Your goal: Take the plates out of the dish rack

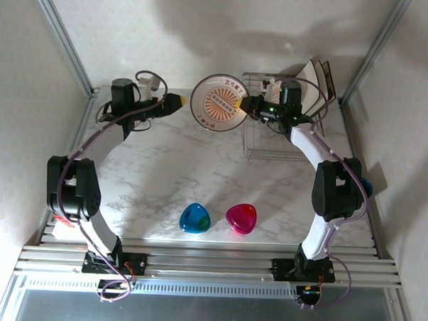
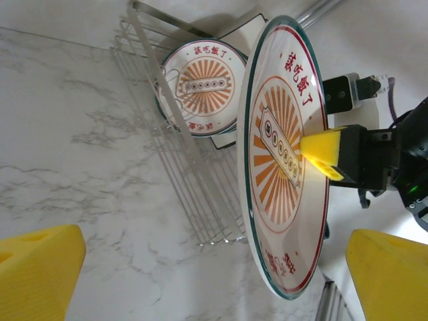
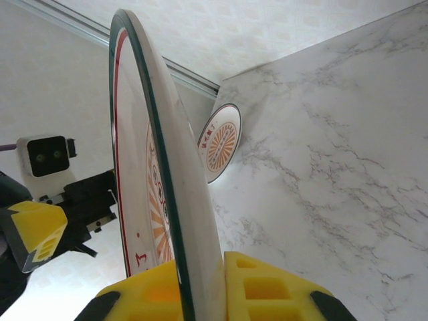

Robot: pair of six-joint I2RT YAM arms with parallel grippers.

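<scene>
A round white plate [image 1: 218, 104] with an orange sunburst and a green rim hangs on edge just left of the dish rack [image 1: 271, 145]. My right gripper [image 1: 246, 103] is shut on its rim [image 3: 144, 167], the yellow fingers [image 3: 267, 294] pinching both faces. My left gripper [image 1: 180, 100] stands open just left of the plate [image 2: 284, 160], apart from it. A second sunburst plate [image 2: 200, 87] stands in the rack [image 2: 194, 180]. Square plates [image 1: 318, 83] lean at the rack's far right. A third sunburst plate [image 3: 217, 142] lies flat on the table by the wall.
A blue translucent dish [image 1: 195, 218] and a pink one [image 1: 240, 218] lie on the marble table near the front. A blue mug [image 1: 367, 187] peeks out behind the right arm. Walls with metal rails close in the table on three sides.
</scene>
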